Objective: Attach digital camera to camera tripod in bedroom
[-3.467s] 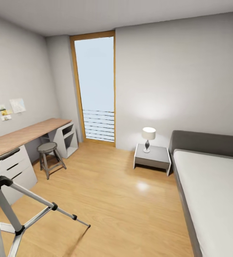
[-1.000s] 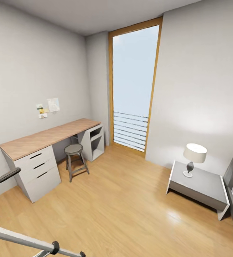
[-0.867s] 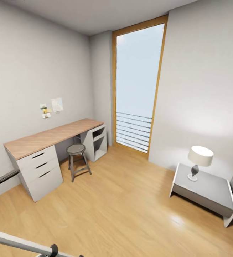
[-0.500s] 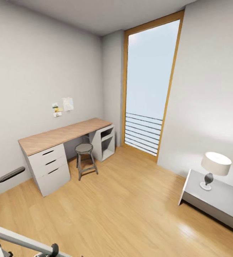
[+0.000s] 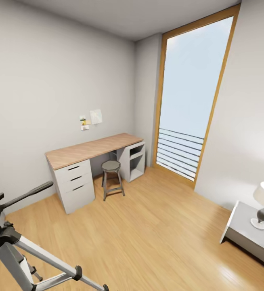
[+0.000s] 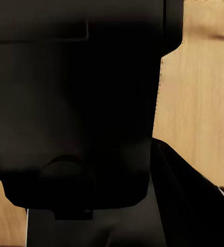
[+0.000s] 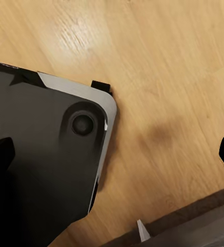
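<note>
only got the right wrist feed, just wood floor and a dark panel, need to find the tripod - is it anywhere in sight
Observer: Yes. In the head view the camera tripod stands at the lower left, close to the robot.
Operator: which way does its handle point
Observer: The pan handle slants up toward the desk against the left wall.
Operator: anything else standing over there
Observer: A stool stands on the floor in front of the desk, beyond the tripod.
</note>
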You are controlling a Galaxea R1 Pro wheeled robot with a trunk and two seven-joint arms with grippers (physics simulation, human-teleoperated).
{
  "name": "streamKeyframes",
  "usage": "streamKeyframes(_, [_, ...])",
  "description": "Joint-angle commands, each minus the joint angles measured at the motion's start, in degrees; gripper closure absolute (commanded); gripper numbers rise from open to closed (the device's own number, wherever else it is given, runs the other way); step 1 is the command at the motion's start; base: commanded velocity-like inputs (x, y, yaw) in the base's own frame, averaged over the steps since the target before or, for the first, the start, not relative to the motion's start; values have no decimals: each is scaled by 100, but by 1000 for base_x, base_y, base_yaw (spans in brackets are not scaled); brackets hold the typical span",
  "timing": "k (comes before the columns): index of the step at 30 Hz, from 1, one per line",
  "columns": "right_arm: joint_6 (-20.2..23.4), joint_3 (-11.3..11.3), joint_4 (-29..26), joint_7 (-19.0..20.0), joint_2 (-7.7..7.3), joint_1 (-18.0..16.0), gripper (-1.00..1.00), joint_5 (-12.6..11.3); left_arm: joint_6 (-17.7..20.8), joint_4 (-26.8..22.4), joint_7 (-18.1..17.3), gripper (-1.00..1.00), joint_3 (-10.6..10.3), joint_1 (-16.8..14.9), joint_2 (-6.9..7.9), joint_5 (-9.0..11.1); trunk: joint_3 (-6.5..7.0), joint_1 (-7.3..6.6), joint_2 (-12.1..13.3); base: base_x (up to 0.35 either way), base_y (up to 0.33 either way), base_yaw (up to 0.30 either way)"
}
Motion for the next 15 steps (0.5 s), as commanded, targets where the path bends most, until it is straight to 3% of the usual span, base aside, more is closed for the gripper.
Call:
streamKeyframes(1, [-27, -52, 9, 13, -5, -2, -100, 41, -7, -1, 19, 100, -51, -1, -1, 36, -2, 2, -4, 0, 0, 287])
streamKeyframes(15, [-44, -55, 3, 11, -9, -2, -100, 39, -22, -1, 19, 100, -51, -1, -1, 38, -2, 2, -4, 0, 0, 291])
